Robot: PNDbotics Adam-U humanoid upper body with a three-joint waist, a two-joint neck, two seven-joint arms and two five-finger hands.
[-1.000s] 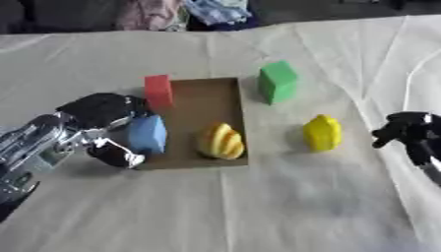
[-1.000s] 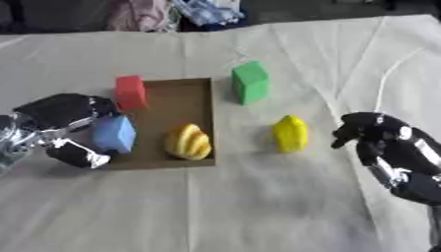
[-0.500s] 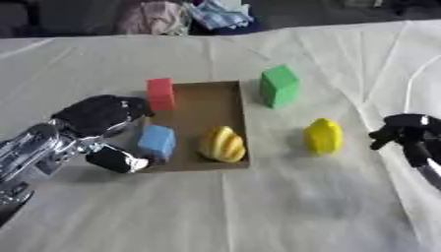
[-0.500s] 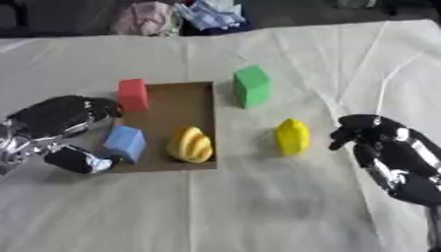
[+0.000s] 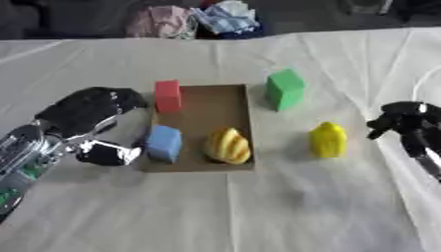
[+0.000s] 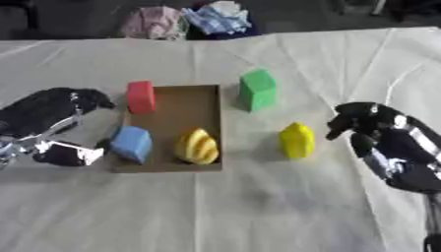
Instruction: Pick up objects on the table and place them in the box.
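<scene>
Our left hand (image 5: 90, 110) has let go of the blue foam cube (image 5: 163, 143), fingers relaxed beside it; the cube now rests at the flat brown cardboard box's (image 5: 217, 96) lower-left edge; our right hand (image 6: 379, 135), curled and empty at right, sits near the yellow block (image 6: 296, 140), probably next.

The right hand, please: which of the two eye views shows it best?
The right eye view: there the right hand and a little of its forearm show, fingers curled, right of the yellow object. The left eye view shows only the hand itself at the picture's right edge.

Three objects (image 5: 226, 145) lie in the box (image 5: 215, 101), two others (image 5: 327, 140) outside it.
</scene>
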